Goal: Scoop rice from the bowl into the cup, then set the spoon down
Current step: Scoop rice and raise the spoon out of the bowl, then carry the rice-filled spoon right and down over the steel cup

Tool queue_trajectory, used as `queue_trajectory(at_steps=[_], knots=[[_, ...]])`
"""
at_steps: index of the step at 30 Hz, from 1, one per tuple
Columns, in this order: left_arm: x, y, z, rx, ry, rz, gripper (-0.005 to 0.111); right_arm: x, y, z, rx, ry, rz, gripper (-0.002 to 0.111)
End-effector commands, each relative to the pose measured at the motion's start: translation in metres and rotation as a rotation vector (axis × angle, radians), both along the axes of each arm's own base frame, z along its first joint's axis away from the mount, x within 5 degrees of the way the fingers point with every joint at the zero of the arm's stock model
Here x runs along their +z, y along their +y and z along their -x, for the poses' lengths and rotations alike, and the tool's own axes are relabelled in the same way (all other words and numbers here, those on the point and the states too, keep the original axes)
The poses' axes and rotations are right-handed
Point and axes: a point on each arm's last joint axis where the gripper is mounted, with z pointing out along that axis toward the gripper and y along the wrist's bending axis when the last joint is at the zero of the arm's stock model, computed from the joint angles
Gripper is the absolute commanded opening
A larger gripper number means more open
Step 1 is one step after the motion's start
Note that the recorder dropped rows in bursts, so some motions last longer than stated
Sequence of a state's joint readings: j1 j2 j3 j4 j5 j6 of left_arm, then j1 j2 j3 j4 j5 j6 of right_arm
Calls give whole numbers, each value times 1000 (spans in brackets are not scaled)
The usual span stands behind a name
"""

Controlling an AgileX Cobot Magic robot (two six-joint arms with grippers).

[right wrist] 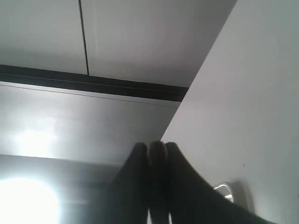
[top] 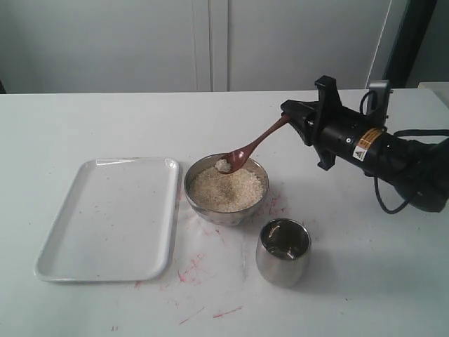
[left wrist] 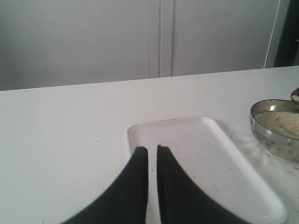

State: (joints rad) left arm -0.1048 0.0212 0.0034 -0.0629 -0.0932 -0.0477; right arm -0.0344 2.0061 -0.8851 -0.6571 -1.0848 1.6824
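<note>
The steel bowl (top: 223, 215) sits mid-table, filled with pale rice (top: 231, 191). The dark wooden spoon (top: 254, 146) slants down from the right, its scoop just above the bowl's far side with a small heap of rice in it. My right gripper (top: 289, 116) is shut on the end of the handle; in the right wrist view the handle end (right wrist: 158, 150) shows between the dark fingers (right wrist: 136, 161). The empty steel cup (top: 283, 253) stands near the front, right of the bowl. My left gripper (left wrist: 152, 150) is held level, pointing toward the tray, its jaws nearly touching with nothing between them. The left wrist view shows the bowl (left wrist: 273, 142) at its edge.
A white rectangular tray (top: 112, 217) lies left of the bowl, also seen as the tray (left wrist: 210, 158) beyond my left fingers. Pink marks stain the table around the bowl and the cup. A grey wall stands behind the table.
</note>
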Motion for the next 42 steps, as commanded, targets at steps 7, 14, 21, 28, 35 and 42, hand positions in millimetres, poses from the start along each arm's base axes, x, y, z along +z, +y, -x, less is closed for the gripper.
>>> queue_trajectory(at_steps=[7,14,21,28,35,42], knots=[[2,0,0,-2,-11,6,14,7,-24,7,82,-85,-9,0],[2,0,0,-2,-11,6,14,5,-29,10,115,-65,1,0],[2,0,0,-2,-11,6,14,3,-27,12,150,-55,14,0],[2,0,0,-2,-11,6,14,3,-27,12,155,-44,3,0],[2,0,0,-2,-11,6,14,3,-35,13,137,-26,-17,0],[2,0,0,-2,-11,6,14,0,-48,17,152,-2,-1,0]])
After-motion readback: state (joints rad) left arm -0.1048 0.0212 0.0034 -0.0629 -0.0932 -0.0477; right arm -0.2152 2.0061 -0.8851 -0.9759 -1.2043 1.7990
